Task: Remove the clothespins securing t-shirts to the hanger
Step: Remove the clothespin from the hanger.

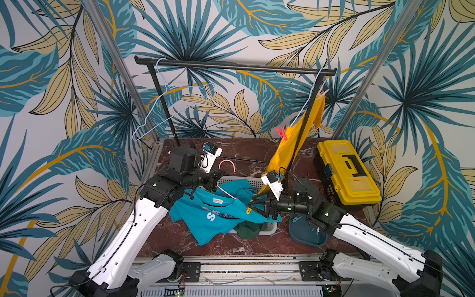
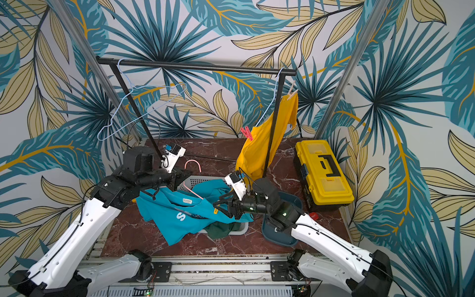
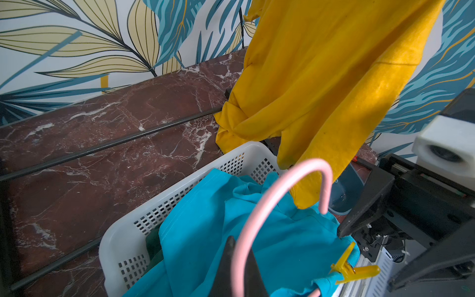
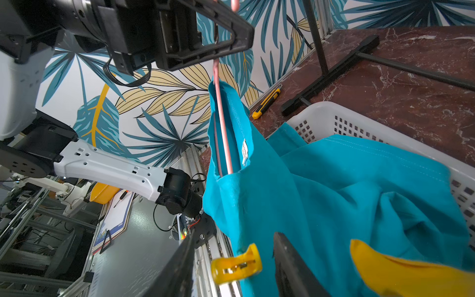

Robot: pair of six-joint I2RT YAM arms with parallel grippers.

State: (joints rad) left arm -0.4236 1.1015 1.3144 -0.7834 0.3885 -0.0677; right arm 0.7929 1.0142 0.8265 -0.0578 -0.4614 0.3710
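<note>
My left gripper (image 1: 218, 177) is shut on the neck of a pink hanger (image 3: 257, 210), held over the basket. The turquoise t-shirt (image 1: 205, 218) hangs from that hanger and spills across the basket. A yellow clothespin (image 4: 236, 263) clips its shoulder edge; it also shows in a top view as the yellow clothespin (image 1: 248, 211). My right gripper (image 4: 235, 236) is open, its jaws either side of this pin with gaps. The yellow t-shirt (image 1: 285, 151) hangs on the rack from a light blue hanger, held by a red-pink clothespin (image 1: 281, 133) and a pale peach clothespin (image 1: 321, 92). A dark green t-shirt (image 1: 250, 228) lies in the basket.
The white perforated basket (image 1: 270, 228) sits mid-table. A yellow toolbox (image 1: 347, 172) stands at the right, a dark blue tray (image 1: 305, 234) under my right arm. An empty light blue hanger (image 1: 167, 108) hangs on the black rack bar (image 1: 231, 66). A utility knife (image 4: 266, 104) lies by the rack foot.
</note>
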